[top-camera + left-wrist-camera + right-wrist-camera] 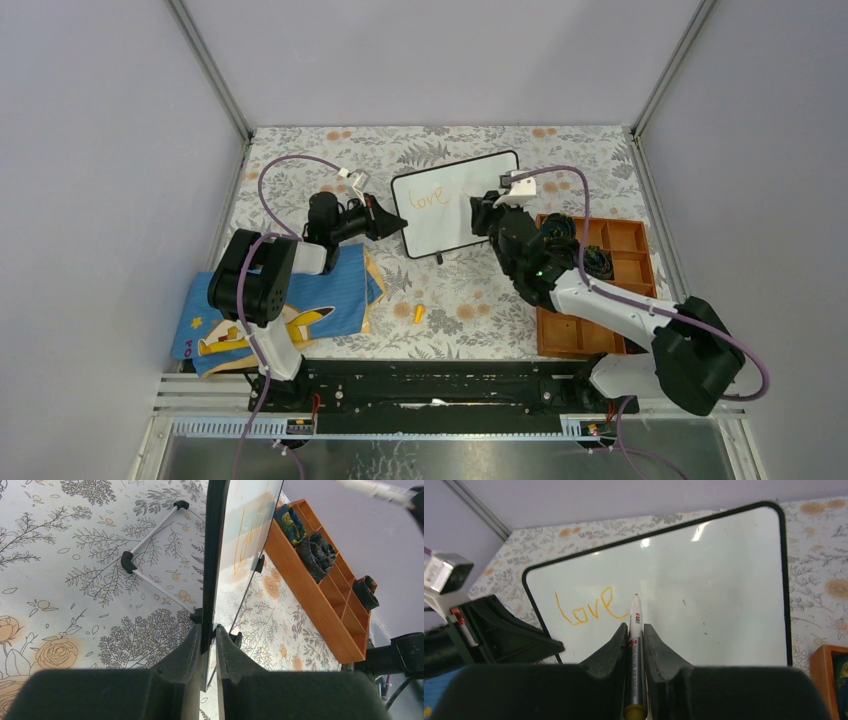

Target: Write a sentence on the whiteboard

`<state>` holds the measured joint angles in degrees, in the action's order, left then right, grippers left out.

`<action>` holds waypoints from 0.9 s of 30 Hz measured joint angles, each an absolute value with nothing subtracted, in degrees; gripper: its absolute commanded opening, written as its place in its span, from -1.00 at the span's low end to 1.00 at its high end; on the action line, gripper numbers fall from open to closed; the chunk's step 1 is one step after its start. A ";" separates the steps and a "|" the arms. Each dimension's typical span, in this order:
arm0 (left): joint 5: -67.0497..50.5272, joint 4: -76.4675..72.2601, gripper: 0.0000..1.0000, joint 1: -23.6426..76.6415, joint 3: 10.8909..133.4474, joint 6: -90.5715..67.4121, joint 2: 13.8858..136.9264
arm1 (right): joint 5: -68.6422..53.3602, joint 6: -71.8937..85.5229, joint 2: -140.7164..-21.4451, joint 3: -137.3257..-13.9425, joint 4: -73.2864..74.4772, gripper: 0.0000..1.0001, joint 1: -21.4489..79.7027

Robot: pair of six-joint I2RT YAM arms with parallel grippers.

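Toward the far middle of the floral tabletop (470, 310), the whiteboard (455, 203) stands tilted, its left edge clamped in the left gripper (398, 222). The left wrist view alone shows its wire stand (150, 535) behind. The right wrist view shows the right gripper (636, 627) clenched on a marker (635, 612), its tip just right of the sentence (584, 610), which reads only "Love". Grey walls (420, 60) surround. An orange tray (625, 240) at right holds dark rolled cloths (315, 550).

The whiteboard (455, 203) is white in a thin black frame; its word (585, 611) is orange. My marker (635, 645) is silver and white with a red mark. My left hand (209, 630) and right hand (636, 628) are black. The bench (470, 300) is pale with a print of grey foliage and orange blooms. The cloth (320, 295) is blue with yellow figures, and the tray (572, 338) is orange-brown.
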<state>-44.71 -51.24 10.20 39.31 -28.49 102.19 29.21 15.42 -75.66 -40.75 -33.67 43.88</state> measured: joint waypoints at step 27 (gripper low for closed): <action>-44.66 -50.41 -1.00 10.59 39.40 -27.83 101.86 | 13.80 22.26 -78.13 -46.87 -28.40 -1.00 36.60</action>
